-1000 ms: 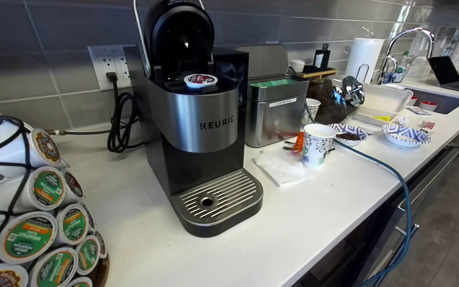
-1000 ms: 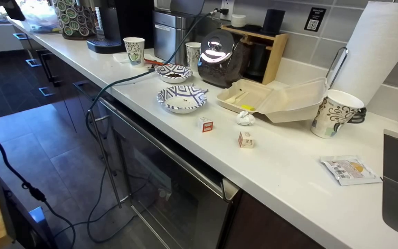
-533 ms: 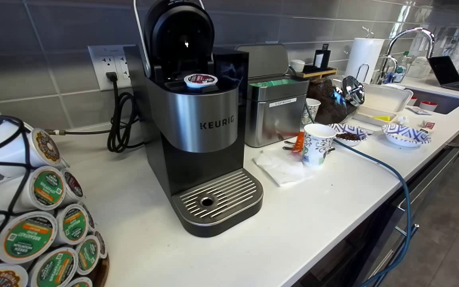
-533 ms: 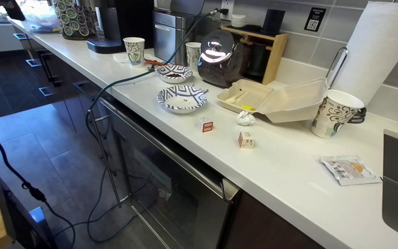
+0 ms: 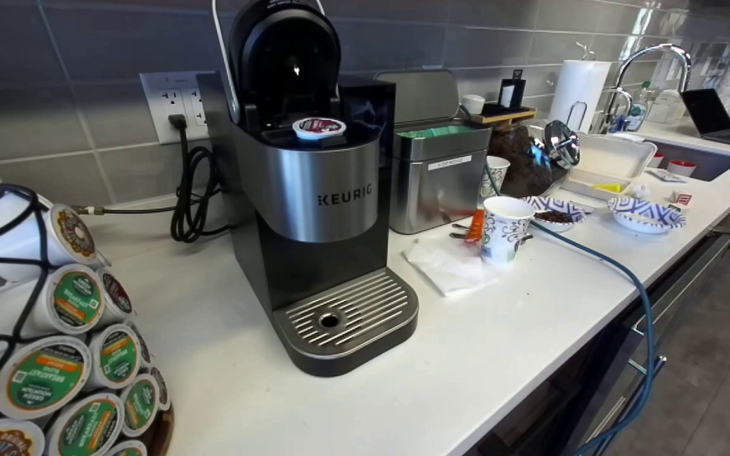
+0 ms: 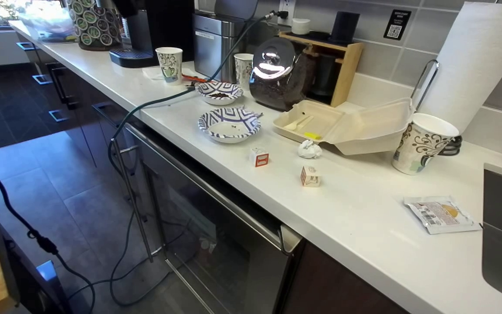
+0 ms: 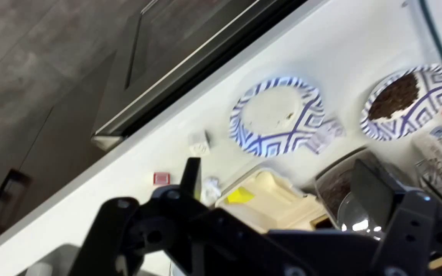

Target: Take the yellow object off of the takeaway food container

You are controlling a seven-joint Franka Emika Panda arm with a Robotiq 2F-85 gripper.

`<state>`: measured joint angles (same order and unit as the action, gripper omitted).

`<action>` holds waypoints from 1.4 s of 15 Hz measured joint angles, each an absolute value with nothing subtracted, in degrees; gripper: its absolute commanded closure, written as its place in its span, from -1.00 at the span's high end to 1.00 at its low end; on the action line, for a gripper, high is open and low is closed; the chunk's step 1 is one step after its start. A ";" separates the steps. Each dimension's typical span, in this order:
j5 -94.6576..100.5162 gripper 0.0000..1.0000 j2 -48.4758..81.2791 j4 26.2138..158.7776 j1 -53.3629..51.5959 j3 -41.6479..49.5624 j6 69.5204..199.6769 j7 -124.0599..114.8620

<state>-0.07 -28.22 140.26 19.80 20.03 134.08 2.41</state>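
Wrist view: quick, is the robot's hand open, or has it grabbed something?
Hand: open, holding nothing; the yellow object lies in the takeaway food container.

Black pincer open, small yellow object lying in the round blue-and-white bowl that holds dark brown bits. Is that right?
No: the small yellow object lies in the open beige takeaway container, as both exterior views show. The black pincer is open.
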 measured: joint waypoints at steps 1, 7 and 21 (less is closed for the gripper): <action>0.98 1.00 -24.94 137.63 19.80 20.56 136.86 4.20; 1.60 1.00 -4.35 119.85 18.94 23.55 148.44 19.42; -10.25 1.00 14.23 101.94 20.45 20.43 151.87 39.84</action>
